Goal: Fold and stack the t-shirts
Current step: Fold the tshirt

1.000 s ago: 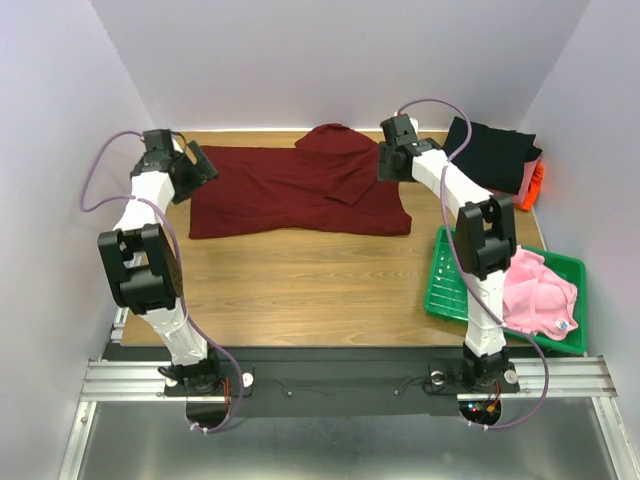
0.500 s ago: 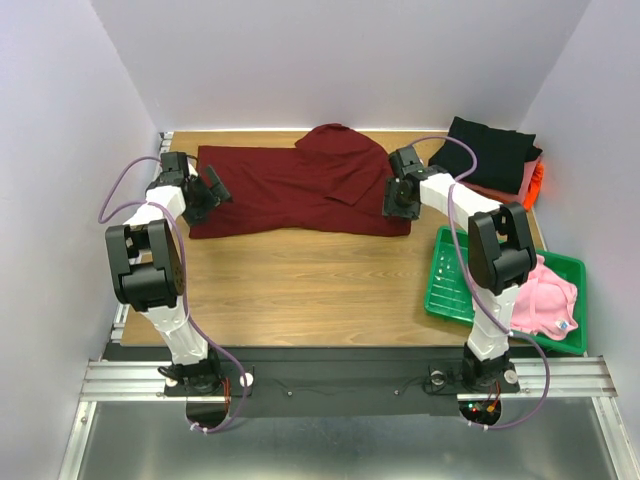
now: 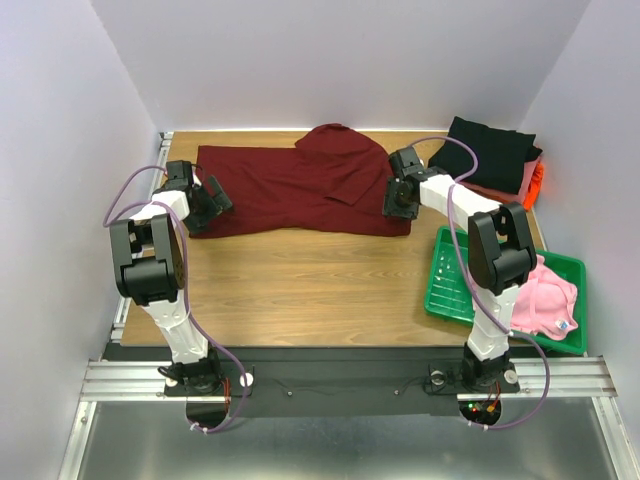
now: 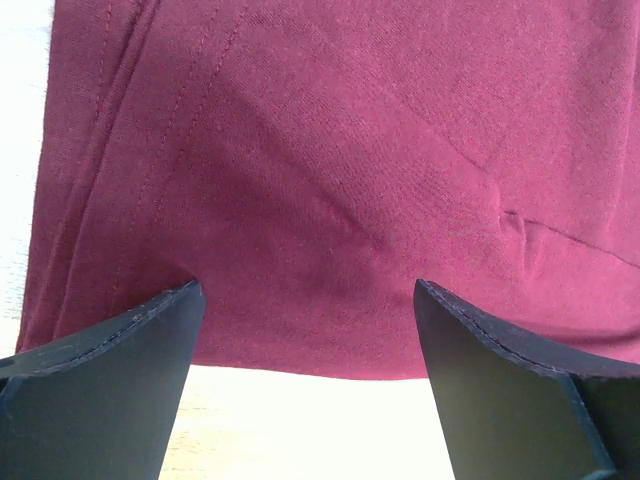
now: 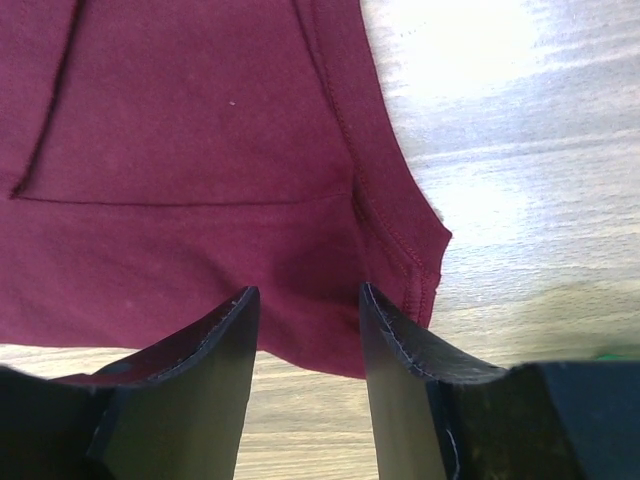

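A dark maroon t-shirt (image 3: 300, 190) lies spread across the far half of the table, one sleeve folded over near its top middle. My left gripper (image 3: 213, 203) sits low at the shirt's near-left corner. In the left wrist view that gripper (image 4: 305, 300) is wide open, with the maroon hem (image 4: 300, 360) running between the fingers. My right gripper (image 3: 397, 208) is at the near-right corner. In the right wrist view it (image 5: 307, 295) is part open, and its fingers straddle the shirt's corner (image 5: 400, 250) with a gap showing. Neither gripper holds cloth.
A folded black tee (image 3: 490, 152) lies on a stack at the back right, with salmon (image 3: 497, 192) and orange (image 3: 534, 185) cloth showing under it. A green tray (image 3: 449, 290) at the right holds a light pink tee (image 3: 542, 295). Bare wood (image 3: 300, 290) lies between the shirt and the arm bases.
Both grippers came down and nearer, from the shirt's far sides to its near corners. The right jaws narrowed; the left stayed wide.
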`<state>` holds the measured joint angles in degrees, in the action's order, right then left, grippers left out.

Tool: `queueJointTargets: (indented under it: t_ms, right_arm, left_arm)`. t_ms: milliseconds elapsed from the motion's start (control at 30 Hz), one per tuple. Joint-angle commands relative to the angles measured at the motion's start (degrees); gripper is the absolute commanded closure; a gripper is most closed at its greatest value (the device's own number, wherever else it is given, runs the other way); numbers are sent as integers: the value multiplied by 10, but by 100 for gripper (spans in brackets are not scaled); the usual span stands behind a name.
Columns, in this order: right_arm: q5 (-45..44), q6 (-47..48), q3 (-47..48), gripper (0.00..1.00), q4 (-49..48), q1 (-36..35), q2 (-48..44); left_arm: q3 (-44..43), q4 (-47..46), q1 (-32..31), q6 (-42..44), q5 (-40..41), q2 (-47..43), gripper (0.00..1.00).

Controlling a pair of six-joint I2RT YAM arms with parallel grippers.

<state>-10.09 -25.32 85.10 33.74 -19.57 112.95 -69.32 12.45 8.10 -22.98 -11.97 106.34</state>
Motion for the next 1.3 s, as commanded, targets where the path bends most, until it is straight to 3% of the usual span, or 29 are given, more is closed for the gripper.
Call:
queueJointTargets:
  t_ms: [0,367,667,833,900,967,1267]
  right_arm:
    - [-19,-4,-17,50,-18,1,-28]
    - [-28,-10,-40,40,-14,2,-52]
    - [14,-18,-57,69,-13,1,-50]
    - [13,-21,-74,71,-12,2,-55]
    - [10,-21,-78,89,-12,3,-56]
    - [-1,-21,-81,100,-10,5,-59]
    - [-37,25,-87,100,4,42,-82]
  left_arm:
    - [11,-8,3,14,18,0,1]
    - [20,10,10,29,29,-4,2]
    - [34,10,17,32,28,-8,2]
    - [42,6,22,35,26,-10,2]
    - [47,5,25,36,26,-11,1]
    - [50,5,29,42,25,-11,1]
    - [52,22,46,89,19,-3,1]
